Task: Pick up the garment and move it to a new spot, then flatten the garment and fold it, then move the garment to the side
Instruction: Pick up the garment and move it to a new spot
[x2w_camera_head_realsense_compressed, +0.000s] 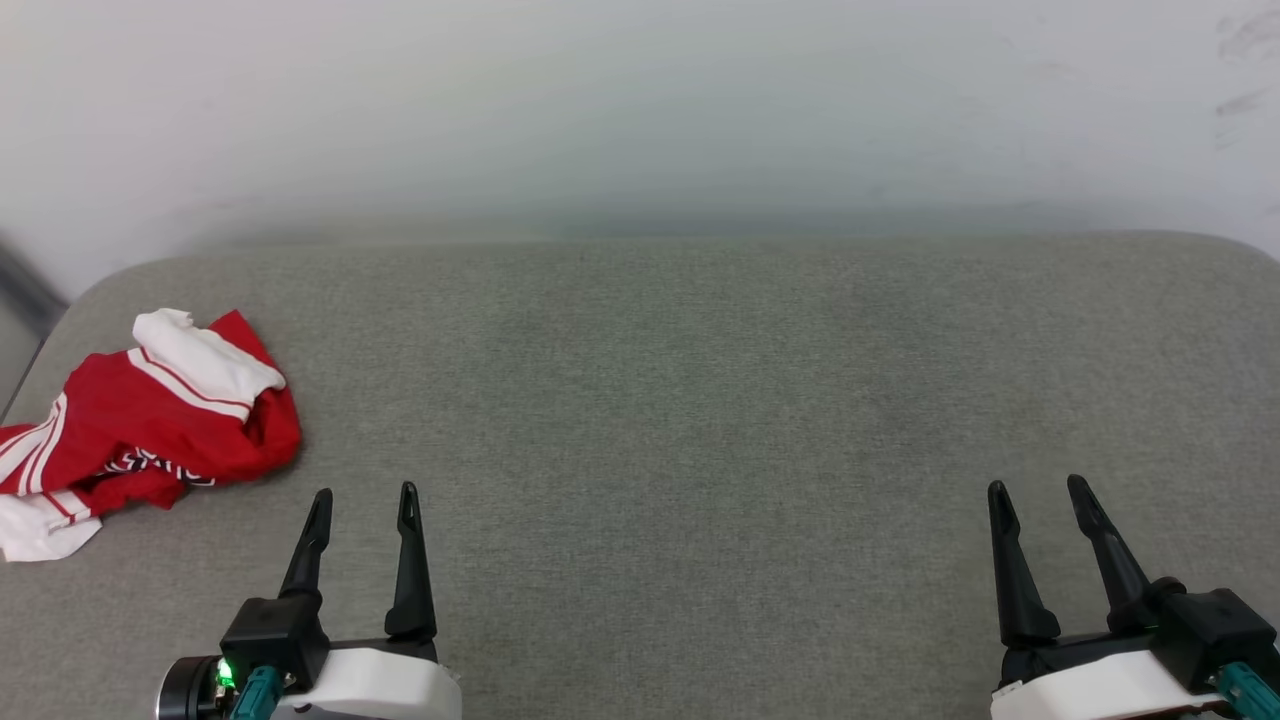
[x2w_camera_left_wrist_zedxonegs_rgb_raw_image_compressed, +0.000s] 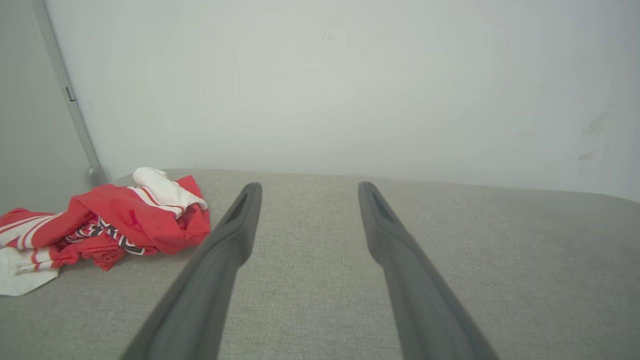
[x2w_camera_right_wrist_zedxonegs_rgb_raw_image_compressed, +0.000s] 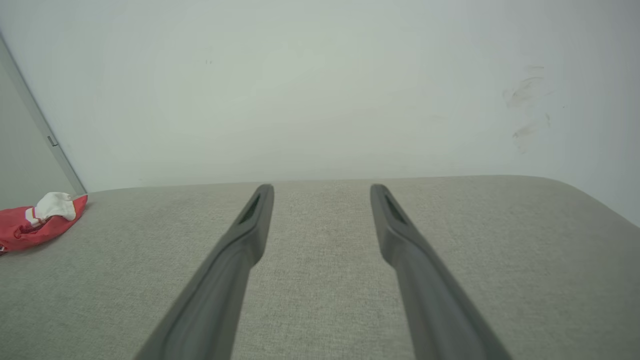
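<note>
fingers of left gripper stood spread apart, nothing between them, tips toward wall. right gripper same: fingers apart, empty, well apart from left one. both low over grey fabric surface. garment lay crumpled at surface's left edge, near left gripper but not touching; white sleeve on top, black lettering partly visible.

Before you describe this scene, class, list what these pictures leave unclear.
Head view: the garment is cut off by the left edge.
Left wrist view: its chest letters are mostly buried in folds, unreadable.
Right wrist view: the garment is small, cut by the left edge.
Head view: the grey surface runs below the frame.
</note>
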